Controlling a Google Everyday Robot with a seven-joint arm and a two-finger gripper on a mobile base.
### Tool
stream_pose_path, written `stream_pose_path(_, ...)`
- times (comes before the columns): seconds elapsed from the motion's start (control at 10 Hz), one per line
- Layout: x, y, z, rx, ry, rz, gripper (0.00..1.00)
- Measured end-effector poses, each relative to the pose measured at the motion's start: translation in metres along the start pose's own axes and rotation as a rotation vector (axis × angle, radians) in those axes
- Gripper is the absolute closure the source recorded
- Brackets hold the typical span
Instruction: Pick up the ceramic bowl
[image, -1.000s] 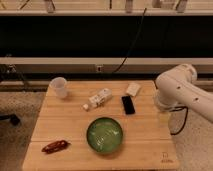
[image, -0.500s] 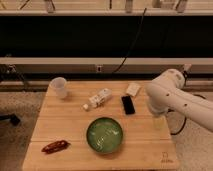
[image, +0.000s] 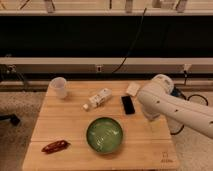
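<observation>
The ceramic bowl (image: 105, 135) is round, shallow and glossy green. It sits upright on the wooden table (image: 60, 120), at the front middle. My white arm (image: 162, 102) reaches in from the right and hangs over the table's right part, to the right of and above the bowl and apart from it. The gripper itself does not show; it is hidden behind the arm's bulky white link.
A translucent white cup (image: 59, 87) stands at the back left. A white bottle (image: 98, 99) lies behind the bowl. A black phone (image: 128, 104) and a small white block (image: 132, 88) lie beside the arm. A red packet (image: 55, 146) lies front left.
The arm has swung left and inward over the table, from its right edge towards the phone and the bowl. The objects on the table have not moved.
</observation>
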Motion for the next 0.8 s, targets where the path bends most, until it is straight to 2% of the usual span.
stream_pose_path(0.5, -0.022, 0.0, 0.009, 0.006, 0.014, -0.121, 0.2)
stream_pose_path(0.8, -0.04, 0.001, 0.022, 0.011, 0.027, -0.212, 0.2)
